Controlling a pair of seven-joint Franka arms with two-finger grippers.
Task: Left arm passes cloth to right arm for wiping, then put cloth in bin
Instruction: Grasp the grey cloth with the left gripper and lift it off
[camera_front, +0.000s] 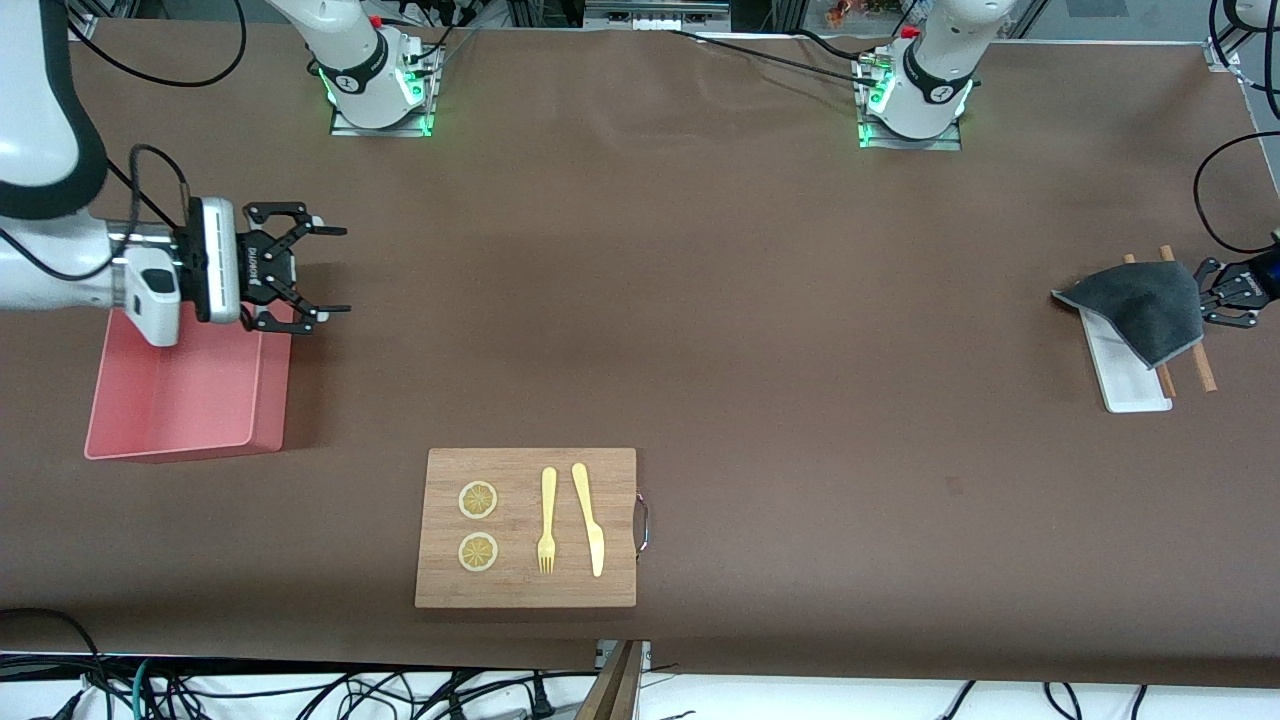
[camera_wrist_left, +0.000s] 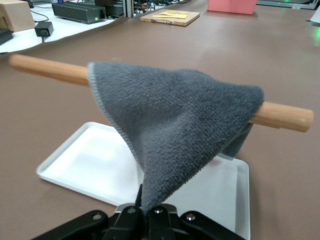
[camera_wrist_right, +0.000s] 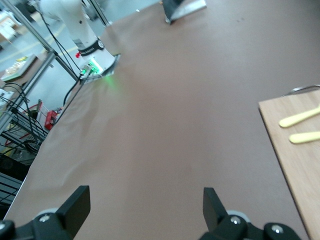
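Left gripper clenched on cloth corner, draped over wooden rods. Best lifted clear before crossing. Right gripper moved spread beside bin.

A broad table under a wrinkled brown covering fills the room's working area. Black cables tangle along a white ledge at the table's edge nearest the front camera, and more cables loop at the left arm's end. Metal framing stands along the edge by the bases, where green lights glow on the covering. The left wrist view shows a cardboard box and a black device on a white surface. The right wrist view shows metal shelving.
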